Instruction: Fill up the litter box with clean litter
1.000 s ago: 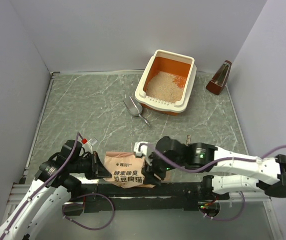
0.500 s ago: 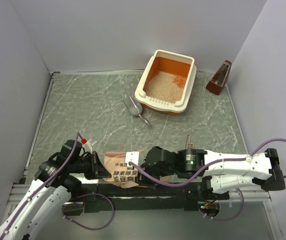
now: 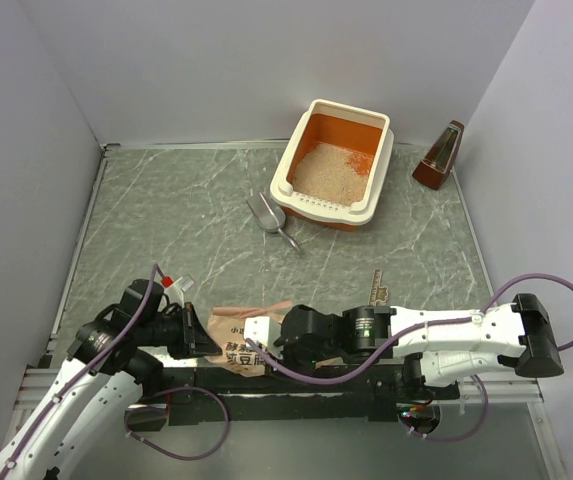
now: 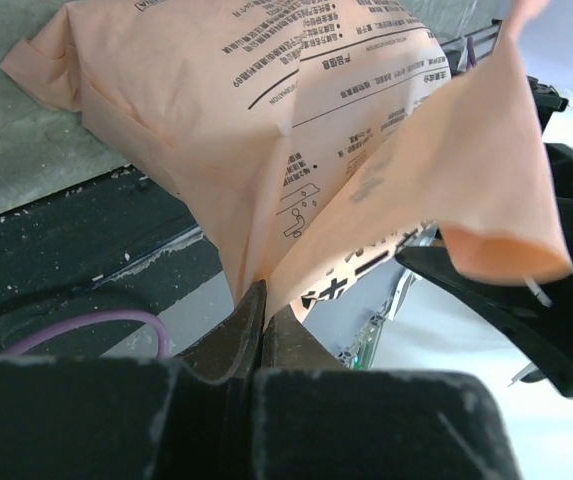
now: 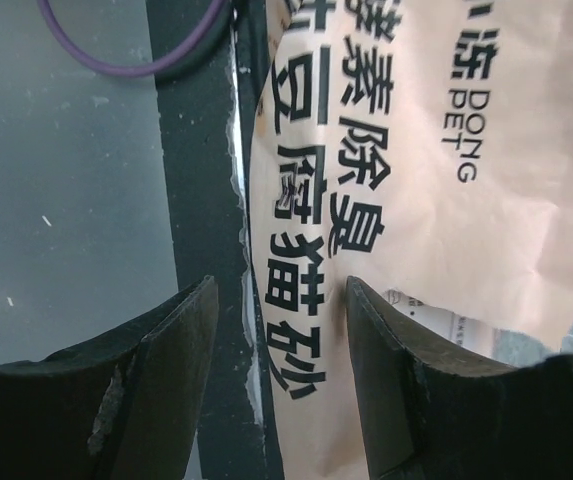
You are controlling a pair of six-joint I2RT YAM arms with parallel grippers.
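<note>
Your left tool (image 4: 258,312) is pressed together on a fold of the bag (image 4: 266,120). The peach film is pinched right at the fingertips, and the printed sheet fans up and away from them. A loose flap of the bag hangs off to that tool's right, in front of dark arm parts.

Your right tool (image 5: 278,290) is spread, with its two dark fingers wide apart and pointing at the bag's printed face. The bag's edge runs through the gap between them, with large black characters just ahead of the right-hand finger. A black rail (image 5: 201,150) lies ahead of the left-hand finger. I can't tell from this view whether either finger touches the film.

From above, the two tools face each other with the bag between them, low at the near edge of the worktop (image 3: 166,220). The left tool is at the bag's left end and the right tool is at its right end.

The box (image 3: 321,207) stands well apart from both tools, far ahead by the back wall, slightly right of the right tool. The litter (image 3: 326,170) lies heaped inside it, with orange floor showing around the pile at the far end. A scoop (image 3: 266,213) lies on the worktop just beside the box's near left corner, also well clear of both tools.
</note>
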